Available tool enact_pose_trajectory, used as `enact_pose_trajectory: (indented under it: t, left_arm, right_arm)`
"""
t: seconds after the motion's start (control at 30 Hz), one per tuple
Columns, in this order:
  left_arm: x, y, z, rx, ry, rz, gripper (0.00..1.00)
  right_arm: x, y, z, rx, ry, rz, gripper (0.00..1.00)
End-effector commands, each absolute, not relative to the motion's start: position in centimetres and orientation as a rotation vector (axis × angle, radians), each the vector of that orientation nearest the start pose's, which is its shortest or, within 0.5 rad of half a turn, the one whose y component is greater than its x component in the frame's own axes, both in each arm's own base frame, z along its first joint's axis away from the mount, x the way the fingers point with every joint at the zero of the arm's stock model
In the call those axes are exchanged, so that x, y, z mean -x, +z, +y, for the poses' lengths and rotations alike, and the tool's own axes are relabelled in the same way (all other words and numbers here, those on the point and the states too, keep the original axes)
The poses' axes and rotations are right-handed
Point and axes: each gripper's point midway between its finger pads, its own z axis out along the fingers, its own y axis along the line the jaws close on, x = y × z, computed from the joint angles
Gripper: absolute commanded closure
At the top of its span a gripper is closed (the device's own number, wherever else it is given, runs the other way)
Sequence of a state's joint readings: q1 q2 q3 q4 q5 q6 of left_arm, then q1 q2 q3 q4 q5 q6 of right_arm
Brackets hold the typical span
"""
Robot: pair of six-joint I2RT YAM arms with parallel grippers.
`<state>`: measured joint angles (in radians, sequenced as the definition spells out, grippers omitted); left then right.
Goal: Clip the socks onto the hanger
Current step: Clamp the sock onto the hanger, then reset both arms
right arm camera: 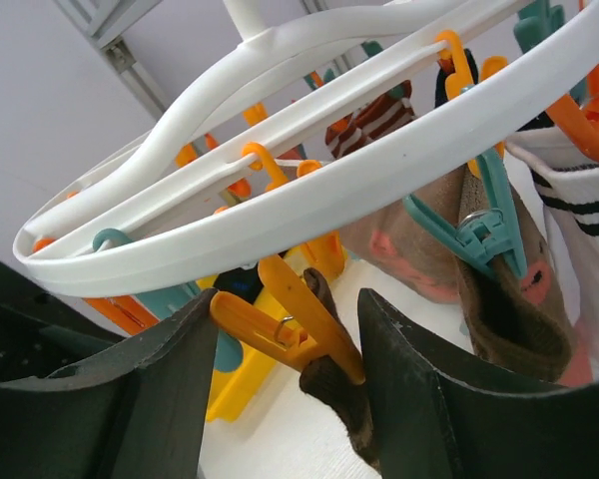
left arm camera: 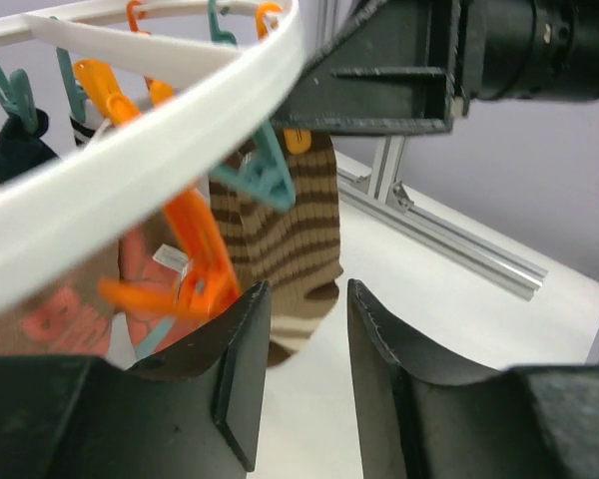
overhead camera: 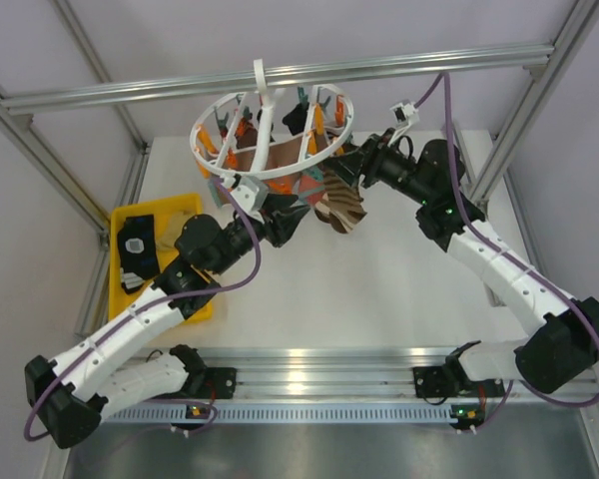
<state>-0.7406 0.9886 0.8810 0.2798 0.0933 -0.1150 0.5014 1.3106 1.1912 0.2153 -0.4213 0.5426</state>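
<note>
Hanger (right arm camera: 359,188): hooked on the metal bar (overhead camera: 399,63), ring hanging above the table (overhead camera: 379,289).
Socks: several pinned under the hanger's ring; striped sock (left arm camera: 290,239) hanging behind a teal clip (left arm camera: 265,175).
Left gripper (left arm camera: 304,384): just under the hanger's near rim, fingers partly apart, holding nothing, striped sock just beyond the gap.
Right gripper (right arm camera: 290,399): under the hanger's right rim, fingers parted; orange clip (right arm camera: 280,319) biting a dark brown sock (right arm camera: 334,389) sits in the gap, contact unclear.
Tray (overhead camera: 175,212): yellow, on the table to the hanger's left, dark sock (overhead camera: 138,249) inside.
</note>
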Motion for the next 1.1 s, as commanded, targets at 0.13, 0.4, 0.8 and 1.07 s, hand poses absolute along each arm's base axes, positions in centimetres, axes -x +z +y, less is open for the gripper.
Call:
enact_pose_trajectory:
  t: [0.13,0.4,0.8,1.07]
  left_arm:
    - [-22.6,34.3,-24.5,-0.703,-0.682,1.322,0.53]
    - [-22.4,34.6,-23.8,-0.774,-0.586,1.246,0.46]
    - [-23.0,35.1,-22.2,-0.684,-0.562,1.458,0.11]
    - [-21.7,33.6,-18.5,-0.712,-0.500,1.742,0.02]
  right_arm:
    - [-33.5,38.7,27.4,0.360,1.098,1.541,0.41]
    - [-32.4,39.3,26.3,0.412,1.042,1.526,0.29]
    - [-29.3,39.2,23.6,0.469,0.924,1.560,0.00]
    - [-26.3,35.8,20.7,0.475,0.812,1.673,0.00]
